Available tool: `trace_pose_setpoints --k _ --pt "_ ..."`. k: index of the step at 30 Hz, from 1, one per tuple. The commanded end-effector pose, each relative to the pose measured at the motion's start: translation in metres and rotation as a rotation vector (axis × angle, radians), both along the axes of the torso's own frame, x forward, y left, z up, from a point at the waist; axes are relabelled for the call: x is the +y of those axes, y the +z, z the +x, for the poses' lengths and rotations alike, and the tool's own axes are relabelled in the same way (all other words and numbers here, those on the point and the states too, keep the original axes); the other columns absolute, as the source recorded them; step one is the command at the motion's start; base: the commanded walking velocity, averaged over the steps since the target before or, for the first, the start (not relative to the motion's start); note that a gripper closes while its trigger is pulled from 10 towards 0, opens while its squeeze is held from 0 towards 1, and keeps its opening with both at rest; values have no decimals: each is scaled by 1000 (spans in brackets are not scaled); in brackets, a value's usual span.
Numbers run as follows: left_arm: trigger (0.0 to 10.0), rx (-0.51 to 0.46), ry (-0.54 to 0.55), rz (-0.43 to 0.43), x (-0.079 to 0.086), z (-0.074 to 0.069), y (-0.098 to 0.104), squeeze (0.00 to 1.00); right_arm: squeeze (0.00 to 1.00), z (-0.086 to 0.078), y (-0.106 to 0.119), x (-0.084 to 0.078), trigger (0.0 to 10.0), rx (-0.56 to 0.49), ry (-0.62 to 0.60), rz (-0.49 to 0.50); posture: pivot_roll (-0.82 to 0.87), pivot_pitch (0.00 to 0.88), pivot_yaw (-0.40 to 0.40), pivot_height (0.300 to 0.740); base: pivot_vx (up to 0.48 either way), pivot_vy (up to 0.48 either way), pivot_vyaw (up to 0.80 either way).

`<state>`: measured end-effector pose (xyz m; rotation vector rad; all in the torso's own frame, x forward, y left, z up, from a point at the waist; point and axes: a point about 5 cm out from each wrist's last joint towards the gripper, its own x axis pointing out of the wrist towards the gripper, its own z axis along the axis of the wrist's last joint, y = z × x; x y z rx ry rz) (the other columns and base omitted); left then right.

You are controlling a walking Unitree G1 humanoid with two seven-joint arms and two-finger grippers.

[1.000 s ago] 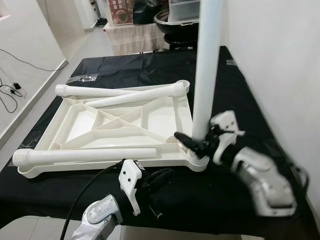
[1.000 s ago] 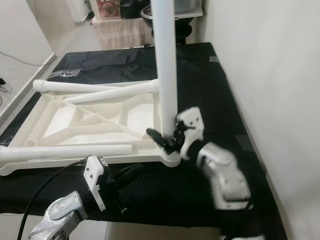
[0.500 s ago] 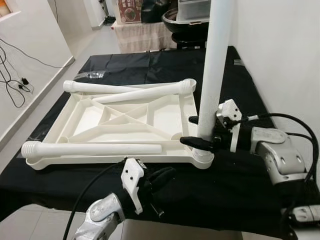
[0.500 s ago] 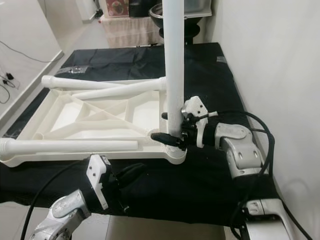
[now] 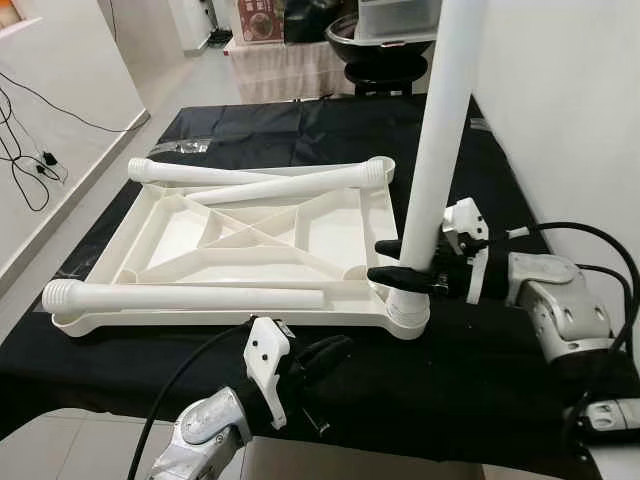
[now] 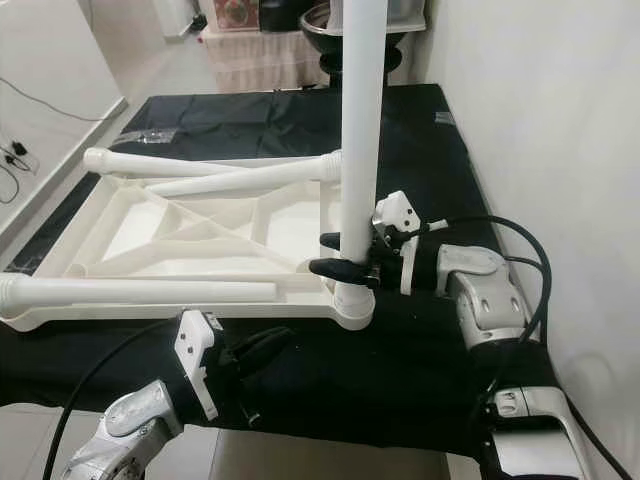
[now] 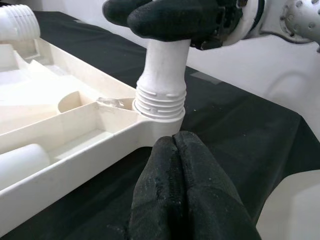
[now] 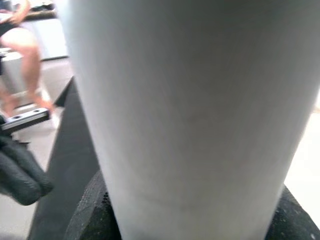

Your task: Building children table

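A tall white plastic table leg [image 5: 436, 150] is held upright in the corner socket of the upturned white ribbed tabletop [image 5: 250, 250], clamped by the right gripper [image 5: 405, 262]. The left gripper [image 5: 318, 358] is kept closed, empty, near the black-draped table's [image 5: 300, 135] front edge.

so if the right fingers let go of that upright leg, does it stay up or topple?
Probably topples or leans: the upright leg is tall, already tilted, with threads visible above the corner socket, so likely not fully seated. It looks like stiff, light plastic. Right gripper clamps it low.
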<state>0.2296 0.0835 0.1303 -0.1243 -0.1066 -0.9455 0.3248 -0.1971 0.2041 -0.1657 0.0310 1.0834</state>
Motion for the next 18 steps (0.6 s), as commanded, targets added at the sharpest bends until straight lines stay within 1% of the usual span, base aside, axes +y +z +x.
trace_pose_setpoints --k 1,2,3,4,5,6,7,8,9,11,12,15,16,18 --pt "10000 4 2 11 0 -2 -3 0 0 -4 -15 0 0 56 -83 7 7 132 57 740 0 0 0" --pt "10000 4 2 11 1 -2 -3 0 0 -8 -23 2 0 70 -182 19 2 133 56 740 0 0 0" --pt "10000 5 2 11 2 -2 -3 0 0 -11 -31 9 0 55 -319 30 -2 135 58 740 0 0 0" --pt "10000 6 2 12 3 -3 -3 0 0 -11 -38 15 0 15 -501 19 -4 136 62 740 0 0 0" --pt "10000 6 2 12 3 -3 -3 0 0 -11 -38 15 0 15 -501 19 -4 136 62 740 0 0 0" --pt "10000 6 1 12 4 -3 -3 0 0 -11 -41 18 0 -18 -625 12 -4 136 62 740 0 0 0" --pt "10000 6 1 12 4 -3 -3 0 0 -11 -41 18 0 -18 -625 12 -4 136 62 740 0 0 0" --pt "10000 6 1 12 4 -3 -3 0 0 -11 -42 20 0 -41 -689 7 -4 136 62 740 0 0 0" --pt "10000 8 -3 15 5 -2 -3 0 0 -22 -53 34 0 -10 -753 -13 -13 142 80 740 0 0 0" --pt "10000 8 -3 15 5 -2 -3 0 0 -22 -53 34 0 -10 -753 -13 -13 142 80 740 0 0 0" --pt "10000 11 -7 18 6 -2 -3 0 0 -34 -62 53 0 50 -783 -14 -13 144 83 740 0 0 0" --pt "10000 12 -10 19 6 -1 -3 0 0 -35 -63 56 0 59 -786 -16 -13 144 82 740 0 0 0" --pt "10000 11 -5 18 7 -1 -3 0 0 -30 -60 52 0 54 -786 -23 -14 145 80 740 0 0 0" --pt "10000 11 -2 17 7 -1 -3 0 0 -29 -58 51 0 51 -797 -25 -14 145 80 740 0 0 0"
